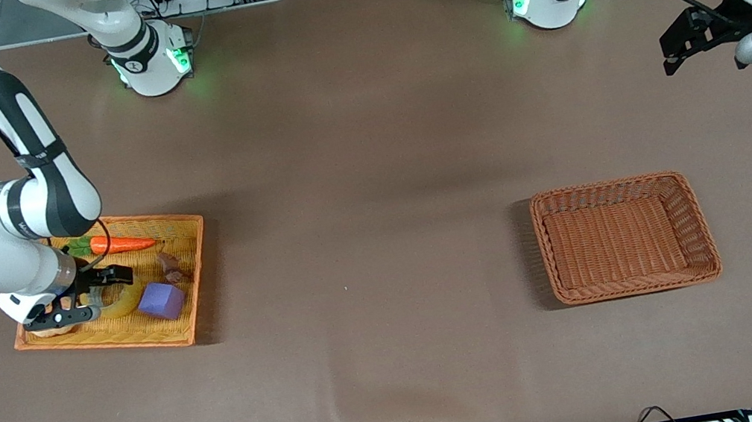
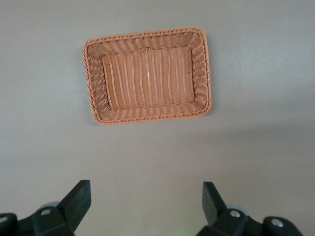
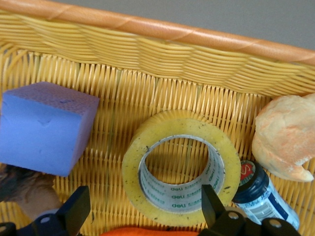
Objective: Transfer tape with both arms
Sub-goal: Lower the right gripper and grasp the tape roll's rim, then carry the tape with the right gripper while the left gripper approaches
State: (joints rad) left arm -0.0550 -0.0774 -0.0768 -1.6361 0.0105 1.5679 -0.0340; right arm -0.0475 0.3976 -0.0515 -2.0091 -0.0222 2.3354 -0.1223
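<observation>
At the front view's lower left the right gripper (image 1: 102,282) hangs, jaws spread, over the yellowish translucent ring of tape (image 3: 181,167) in the yellow woven tray (image 1: 190,259), apparently about to descend and pinch, while the left gripper (image 1: 676,48) waits, jaws spread, at upper right

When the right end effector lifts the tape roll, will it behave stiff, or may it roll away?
The tape is a thick ring on a core, so probably stiff. It lies flat in the yellow tray, unlikely to roll now. Dropped on edge, it might roll.

I see two white arms with black joint bands, black cables, dark grippers, green lights at their bases.
</observation>
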